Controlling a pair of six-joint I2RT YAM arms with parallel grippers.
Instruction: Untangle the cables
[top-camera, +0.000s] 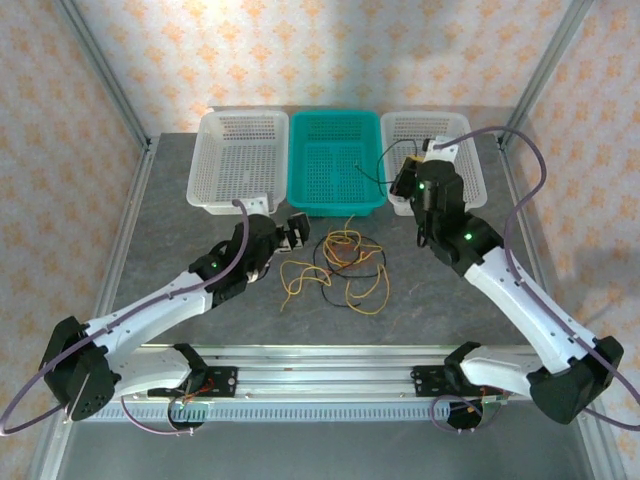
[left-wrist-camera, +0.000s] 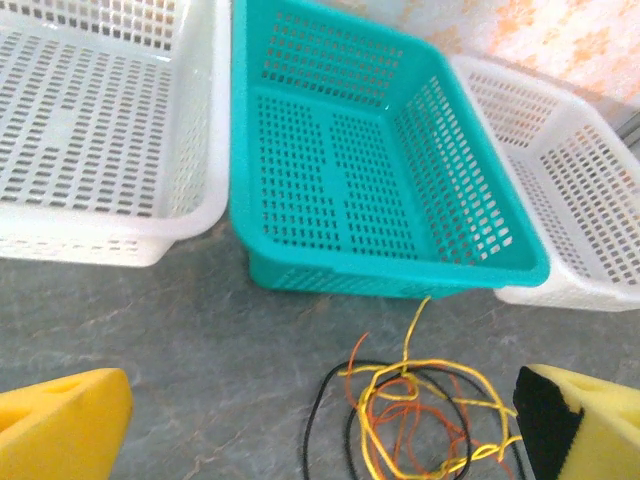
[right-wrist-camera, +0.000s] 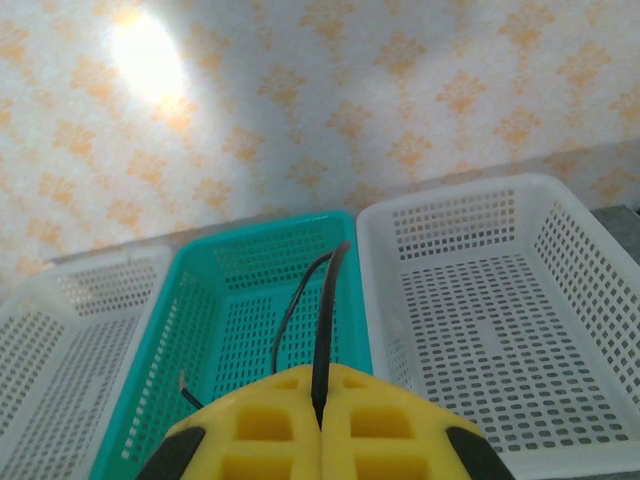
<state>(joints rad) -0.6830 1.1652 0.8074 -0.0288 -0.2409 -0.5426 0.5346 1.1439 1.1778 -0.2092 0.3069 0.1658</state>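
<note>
Pulling one strand clear of the pile is the step we read here. The right gripper (right-wrist-camera: 320, 405) has its fingers (right-wrist-camera: 400, 420) pressed flat together on a black cable (right-wrist-camera: 325, 320); the cable comes up out of the seam between the pads and bends over the teal basket (right-wrist-camera: 260, 225). In the top view that gripper sits raised at upper right of centre, about where the teal basket meets the right white basket (top-camera: 470, 120); the thin black strand trails off left over the teal one. It looks free of the pile to us, but the line is too fine to be sure.

The left gripper (top-camera: 293, 232) is well above the bench (top-camera: 180, 230), just left of the tangle (top-camera: 340, 262); its fingers (left-wrist-camera: 60, 420) stand wide apart with nothing gripped. In the left wrist view the tangle sits lower centre to lower right, yellow, black and orange loops crossing, right up against the finger at lower right of the frame. The left white basket (top-camera: 240, 113) has nothing visible in it.

Next, as we judge it, the right side needs to let the black cable drop into a basket; which one, we cannot tell. The left side needs to shift toward the pile and close on a single strand at its edge, not on the knot; the yellow strand (left-wrist-camera: 415, 325) poking up toward the teal basket looks like the easiest pick. The lift wants to be slow so the other loops slip off; a grab in the middle would likely drag the whole bunch.
</note>
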